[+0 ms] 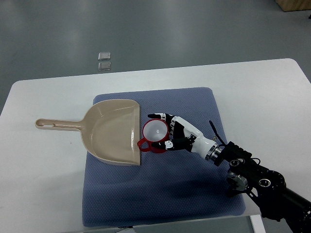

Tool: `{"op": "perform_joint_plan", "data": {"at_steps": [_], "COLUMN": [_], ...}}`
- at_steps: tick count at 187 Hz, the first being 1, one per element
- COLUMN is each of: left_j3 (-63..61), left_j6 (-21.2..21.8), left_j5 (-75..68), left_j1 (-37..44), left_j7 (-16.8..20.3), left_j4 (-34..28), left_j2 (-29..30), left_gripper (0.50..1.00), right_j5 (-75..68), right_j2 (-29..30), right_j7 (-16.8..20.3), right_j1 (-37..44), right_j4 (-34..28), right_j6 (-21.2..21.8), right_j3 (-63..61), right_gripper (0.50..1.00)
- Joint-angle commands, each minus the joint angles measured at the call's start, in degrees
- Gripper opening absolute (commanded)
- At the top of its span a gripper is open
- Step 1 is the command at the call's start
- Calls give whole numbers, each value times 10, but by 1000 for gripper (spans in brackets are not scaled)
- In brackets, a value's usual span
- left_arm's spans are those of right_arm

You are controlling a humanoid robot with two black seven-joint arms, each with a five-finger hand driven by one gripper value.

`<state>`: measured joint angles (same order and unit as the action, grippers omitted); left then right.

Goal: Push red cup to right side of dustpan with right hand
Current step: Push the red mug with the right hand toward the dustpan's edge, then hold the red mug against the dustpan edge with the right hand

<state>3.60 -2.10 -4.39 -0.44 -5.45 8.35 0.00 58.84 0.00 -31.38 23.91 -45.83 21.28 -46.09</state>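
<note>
A red cup (153, 133) with a white inside stands upright on the blue mat (160, 194), right against the open edge of the beige dustpan (112, 131). The dustpan lies flat with its handle pointing left. My right hand (170, 131) comes in from the lower right and rests against the cup's right side. Its fingers (158, 116) curve around the cup's far rim and its thumb sits by the cup's near side and handle. The fingers are loosely spread, touching the cup rather than gripping it. The left arm does not show.
The blue mat covers the middle of a white table (43, 194). Two small grey squares (104, 60) lie on the floor beyond the table's far edge. The table's front edge runs close below the mat.
</note>
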Motion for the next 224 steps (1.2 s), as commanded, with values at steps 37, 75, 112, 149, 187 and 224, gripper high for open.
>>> {"op": "perform_joint_plan", "data": {"at_steps": [37,75,112,149,187,224], "left_j3": [0,0,0,0,0,0], "left_j6": [0,0,0,0,0,0], "left_j5": [0,0,0,0,0,0], "left_j1": [0,0,0,0,0,0], "left_j7": [0,0,0,0,0,0], "left_j4": [0,0,0,0,0,0], "left_j2": [0,0,0,0,0,0], "left_gripper": [1000,1000,1000,1000,1000,1000], "right_j5": [0,-3,-28,-33,-34,-34], "right_j2": [0,0,0,0,0,0], "right_j7": [0,0,0,0,0,0], "right_j1": [0,0,9,11,13,12], "right_j4": [-9,-9,-9,-9,-9,-8], "right_j6": [-8,-12,-28,-33,-29,-26], "right_j3": [21,28,53,55,55,52], "right_gripper": [930,930,930,930,930,930]}}
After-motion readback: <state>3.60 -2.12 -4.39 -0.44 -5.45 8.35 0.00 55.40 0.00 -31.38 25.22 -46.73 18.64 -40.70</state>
